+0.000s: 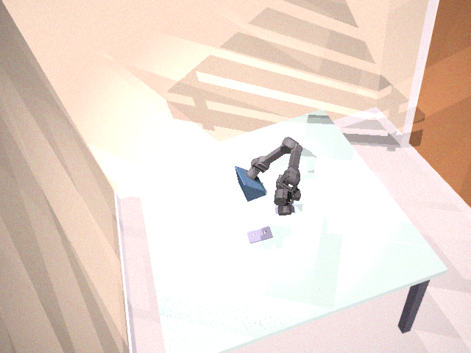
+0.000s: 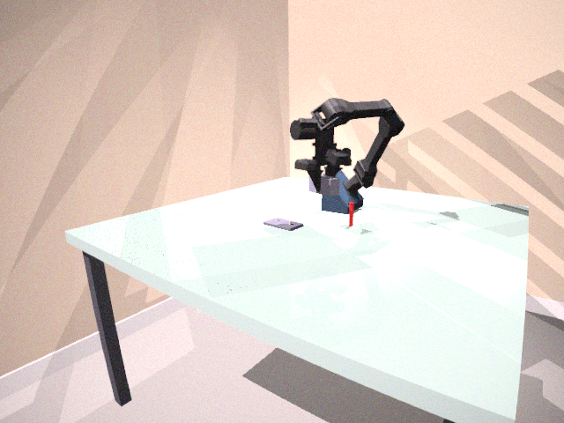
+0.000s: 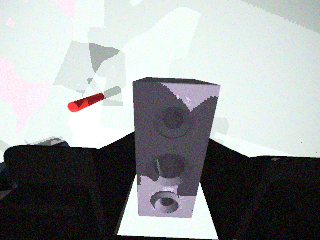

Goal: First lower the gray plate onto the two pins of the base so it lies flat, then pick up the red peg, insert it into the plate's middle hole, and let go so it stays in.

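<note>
The gray plate [image 2: 330,186] [image 3: 150,142] is held in the air above the table, with its three holes showing in the wrist view. My gripper [image 2: 323,179] [image 3: 166,133] is shut on it, a finger on each side. In the top view the arm hides most of the plate. The flat base [image 1: 259,235] [image 2: 284,225] lies on the table with its two pins up, apart from and lower than the held plate. The red peg [image 2: 351,214] [image 3: 89,102] stands upright on the table; in the top view it is not visible.
A dark blue wedge-shaped block [image 1: 249,185] [image 2: 333,203] sits under the arm's foot, behind the base. The table [image 1: 228,296] [image 2: 296,314] carries pale patches of light and shadow. Its near edge lies well in front of the base.
</note>
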`<state>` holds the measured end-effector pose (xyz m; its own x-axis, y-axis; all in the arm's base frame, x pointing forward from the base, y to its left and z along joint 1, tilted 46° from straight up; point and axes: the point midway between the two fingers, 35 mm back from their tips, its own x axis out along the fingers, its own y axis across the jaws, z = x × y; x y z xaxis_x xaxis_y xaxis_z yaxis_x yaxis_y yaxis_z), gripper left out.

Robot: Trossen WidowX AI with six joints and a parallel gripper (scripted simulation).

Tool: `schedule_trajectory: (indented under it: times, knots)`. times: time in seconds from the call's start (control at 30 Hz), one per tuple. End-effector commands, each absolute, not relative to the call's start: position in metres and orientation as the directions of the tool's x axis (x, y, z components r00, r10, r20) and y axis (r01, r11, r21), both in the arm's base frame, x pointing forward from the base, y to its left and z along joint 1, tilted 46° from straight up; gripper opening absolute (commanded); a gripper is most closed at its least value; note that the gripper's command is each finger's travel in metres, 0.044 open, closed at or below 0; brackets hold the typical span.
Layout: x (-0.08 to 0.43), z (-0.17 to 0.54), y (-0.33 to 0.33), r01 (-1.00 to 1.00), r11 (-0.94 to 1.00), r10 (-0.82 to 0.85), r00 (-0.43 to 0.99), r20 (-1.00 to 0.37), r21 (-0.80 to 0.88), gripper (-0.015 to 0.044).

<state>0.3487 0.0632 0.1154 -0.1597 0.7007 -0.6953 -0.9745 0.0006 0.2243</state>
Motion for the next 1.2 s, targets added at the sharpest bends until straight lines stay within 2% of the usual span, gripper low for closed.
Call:
schedule_trajectory:
  times: [0.0, 1.17]
  knots:
    - [0.353, 0.101, 0.057, -0.977, -0.011, 0.698, -0.16, -0.698, 0.214, 0.0]
    - [0.366, -0.007, 0.023, -0.987, -0.125, 0.696, -0.161, -0.7, 0.103, 0.0]
